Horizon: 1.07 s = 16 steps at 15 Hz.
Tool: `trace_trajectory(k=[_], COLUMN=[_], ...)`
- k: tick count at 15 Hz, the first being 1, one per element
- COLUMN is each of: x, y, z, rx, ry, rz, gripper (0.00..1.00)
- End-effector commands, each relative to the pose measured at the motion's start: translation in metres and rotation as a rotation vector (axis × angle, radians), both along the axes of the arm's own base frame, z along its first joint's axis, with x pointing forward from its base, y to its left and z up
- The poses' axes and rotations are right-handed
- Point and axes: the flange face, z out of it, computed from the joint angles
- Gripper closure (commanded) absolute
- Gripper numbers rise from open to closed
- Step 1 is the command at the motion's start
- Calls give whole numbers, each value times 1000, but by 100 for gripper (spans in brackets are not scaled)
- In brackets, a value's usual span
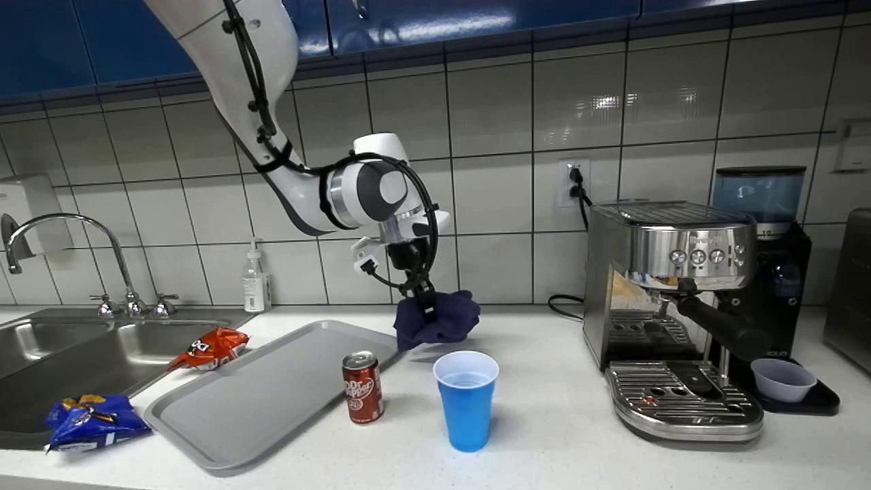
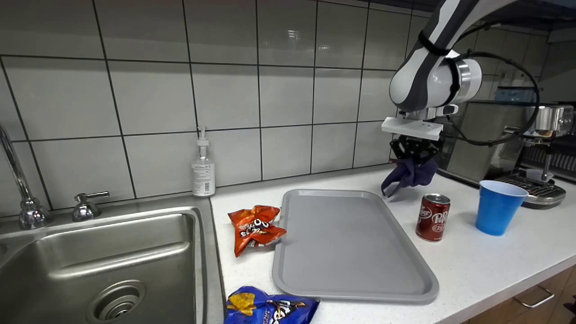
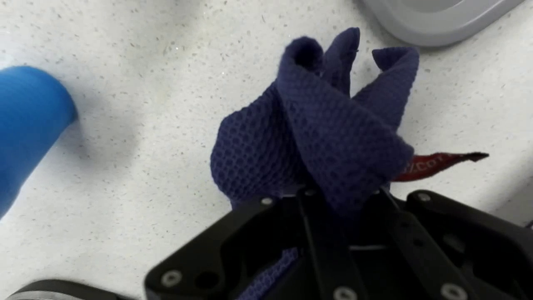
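My gripper (image 1: 426, 303) is shut on a dark purple textured cloth (image 1: 449, 321), which bunches and hangs from the fingers. In an exterior view the gripper (image 2: 415, 153) points down and the cloth (image 2: 410, 173) hangs by the grey tray's far corner. I cannot tell whether its lowest corner touches the counter. In the wrist view the gripper (image 3: 345, 208) pinches the cloth (image 3: 333, 129), and a red label (image 3: 433, 166) sticks out of it. The fingertips are partly hidden by the cloth. The blue cup (image 3: 29, 112) stands apart to one side.
A grey tray (image 1: 272, 401) lies on the counter. Beside it are a soda can (image 1: 362, 388), the blue cup (image 1: 467, 408), a red chip bag (image 2: 256, 228) and a blue chip bag (image 2: 272, 307). A sink (image 2: 99, 252), soap bottle (image 2: 203, 168) and espresso machine (image 1: 674, 320) stand around.
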Motion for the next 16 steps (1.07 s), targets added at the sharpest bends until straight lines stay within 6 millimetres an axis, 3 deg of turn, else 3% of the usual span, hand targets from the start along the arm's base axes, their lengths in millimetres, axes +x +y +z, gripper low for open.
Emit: trace_trajectory(k=[1, 6, 16], x=[-18, -18, -13], y=[28, 74, 155], z=[26, 38, 35], rx=[9, 34, 58], ry=[-37, -61, -48], rz=[121, 237, 417], gripper=[97, 97, 97])
